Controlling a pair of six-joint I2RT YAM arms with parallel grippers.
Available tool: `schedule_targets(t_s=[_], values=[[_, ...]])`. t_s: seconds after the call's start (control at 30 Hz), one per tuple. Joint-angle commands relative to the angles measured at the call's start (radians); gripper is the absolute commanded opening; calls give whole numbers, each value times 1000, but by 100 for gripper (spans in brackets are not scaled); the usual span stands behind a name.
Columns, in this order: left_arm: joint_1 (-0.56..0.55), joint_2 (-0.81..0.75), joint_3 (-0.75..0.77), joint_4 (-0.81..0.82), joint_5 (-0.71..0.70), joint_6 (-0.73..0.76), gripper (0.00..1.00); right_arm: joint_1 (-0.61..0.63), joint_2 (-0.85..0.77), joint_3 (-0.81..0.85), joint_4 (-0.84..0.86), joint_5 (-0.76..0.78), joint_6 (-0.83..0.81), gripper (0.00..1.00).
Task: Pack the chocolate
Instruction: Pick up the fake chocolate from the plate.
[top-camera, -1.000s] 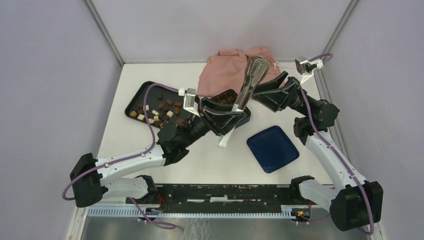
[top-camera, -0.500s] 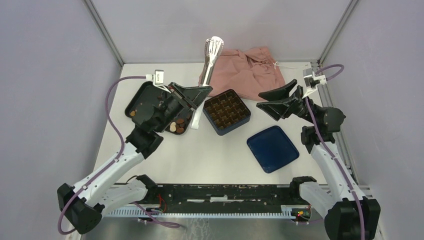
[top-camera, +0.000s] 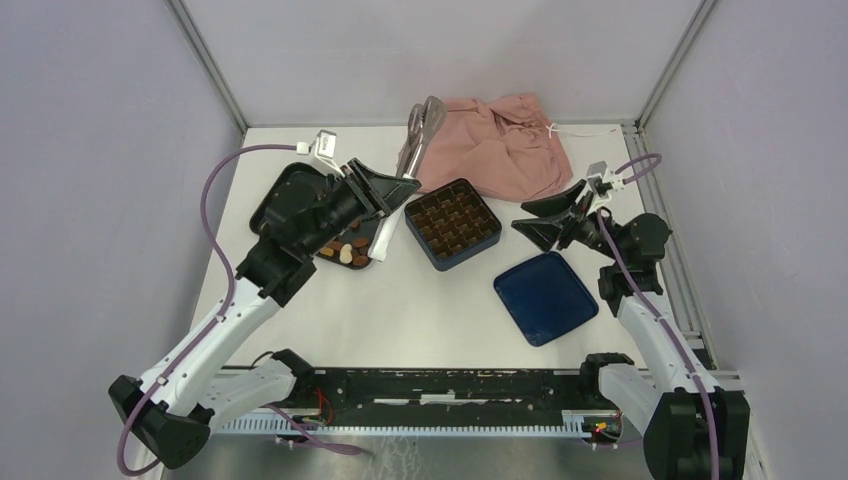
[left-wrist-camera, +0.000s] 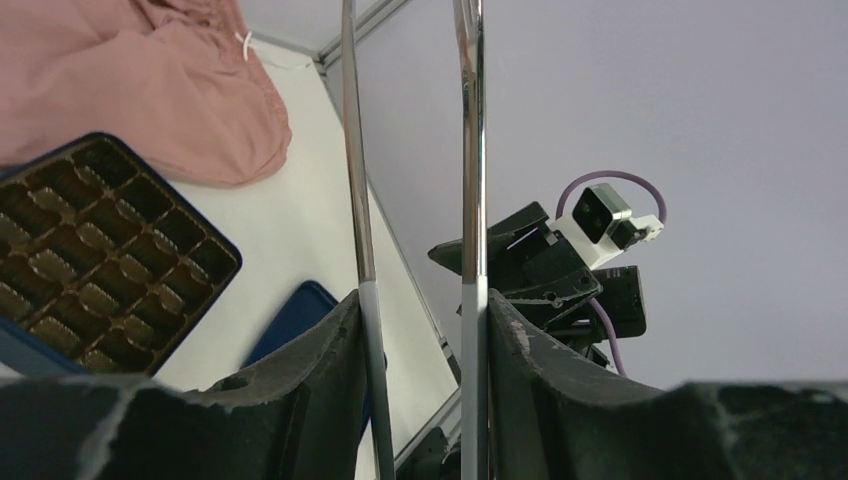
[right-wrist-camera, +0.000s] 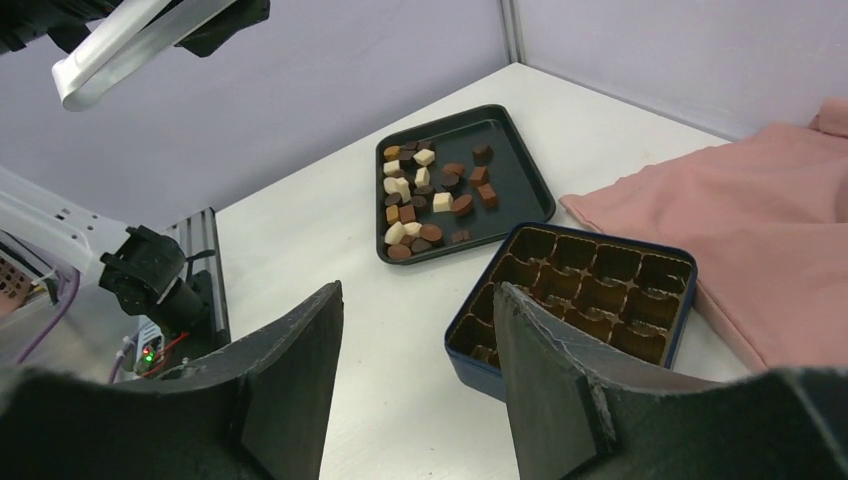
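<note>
The chocolate (right-wrist-camera: 425, 195), a heap of small brown, tan and cream pieces, lies in the black tray (right-wrist-camera: 512, 170). In the top view most of the chocolate (top-camera: 345, 250) is hidden under my left arm. My left gripper (top-camera: 395, 195) is part open around the metal tongs (top-camera: 415, 140). It holds them up in the air over the tray's right end, tips pointing up and away. In the left wrist view both arms of the tongs (left-wrist-camera: 468, 150) run between the left gripper's (left-wrist-camera: 420, 300) fingers. My right gripper (top-camera: 520, 215) hangs open and empty, right of the dark blue box (top-camera: 452, 222).
The blue box (right-wrist-camera: 580, 290) has an empty gridded brown insert. Its flat blue lid (top-camera: 545, 297) lies at the front right. A pink cloth (top-camera: 495, 145) is bunched at the back behind the box. Frame posts stand at the table's back corners.
My left arm has swung the tongs left, from over the box to above the tray. My right gripper has come down.
</note>
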Motion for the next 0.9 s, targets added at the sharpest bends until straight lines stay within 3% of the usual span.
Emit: schedule_targets(t_s=[0.0,0.1,0.4,0.5,0.57,0.77,0.83,0.87], values=[[8,22,55,-29,54,-56,51,-8,-15,-22,11,-9,-84,62],[8,39,48,-4,75,-79,55,-9,-14,-34,15,-17,-85,62],[9,79,42,18,100,-97,53,-9,-21,-35,18,-34,-82,63],[15,85,56,-31,82,-75,18,-9,-18,-36,18,-35,-82,63],[22,85,58,-48,82,-67,4,-9,-16,-36,19,-37,-81,63],[32,82,52,-65,86,-70,3,-9,-16,-37,18,-37,-82,63],[34,79,55,-77,82,-71,6,-8,-16,-37,18,-37,-83,63],[36,77,56,-85,78,-71,14,-9,-16,-37,18,-37,-83,62]])
